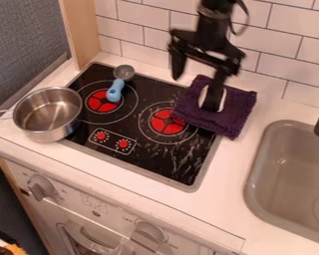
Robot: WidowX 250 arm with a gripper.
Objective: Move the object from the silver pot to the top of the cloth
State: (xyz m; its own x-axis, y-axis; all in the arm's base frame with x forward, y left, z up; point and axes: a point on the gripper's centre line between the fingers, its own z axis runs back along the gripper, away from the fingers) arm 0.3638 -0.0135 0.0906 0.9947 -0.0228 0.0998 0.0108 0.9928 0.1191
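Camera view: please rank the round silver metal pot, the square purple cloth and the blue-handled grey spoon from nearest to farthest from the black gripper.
1. Purple cloth: nearest, right below the gripper.
2. Blue-handled spoon: to the picture's left, over the rear-left burner.
3. Silver pot: farthest, at the stove's left edge.

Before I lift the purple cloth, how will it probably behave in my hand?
The purple cloth will probably hang floppy, since its surface looks like soft, nubby towelling. The pale object lying on top may slide off if one edge rises first.
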